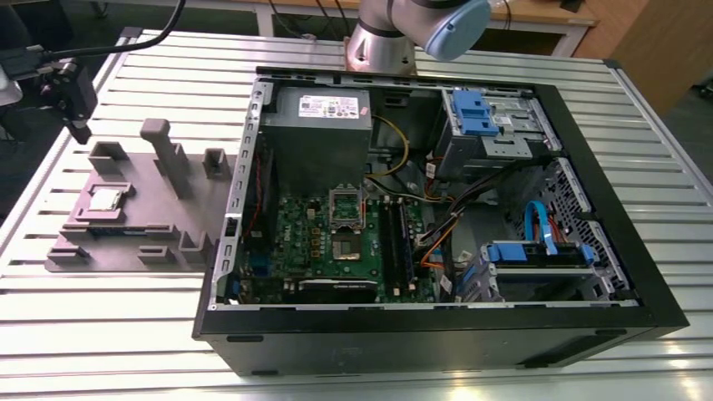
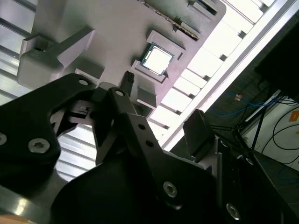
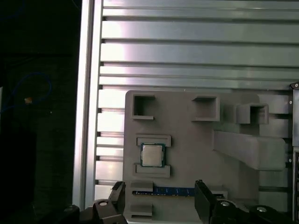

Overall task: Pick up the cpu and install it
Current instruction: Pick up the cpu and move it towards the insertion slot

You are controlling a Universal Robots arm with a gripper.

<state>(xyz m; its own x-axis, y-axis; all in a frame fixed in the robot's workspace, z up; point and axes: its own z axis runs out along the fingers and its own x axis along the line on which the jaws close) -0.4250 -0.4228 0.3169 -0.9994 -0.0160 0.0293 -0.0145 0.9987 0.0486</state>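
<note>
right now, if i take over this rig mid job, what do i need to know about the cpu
Pincer: open, holding nothing, hovering by the grey fixture, clear of the cpu.
Cpu: lies flat in its recess on the fixture, on the exterior view's left of the open computer case.
Done: nothing shows on the cpu itself; it is not gripped.
Left: the pick-up, and the install on the green motherboard inside the case.

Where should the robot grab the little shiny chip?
Probably come straight down from above and pinch the cpu by its two free edges. It lies flat in the grey fixture, with raised blocks hugging its other two edges, so only those sides leave room.
</note>
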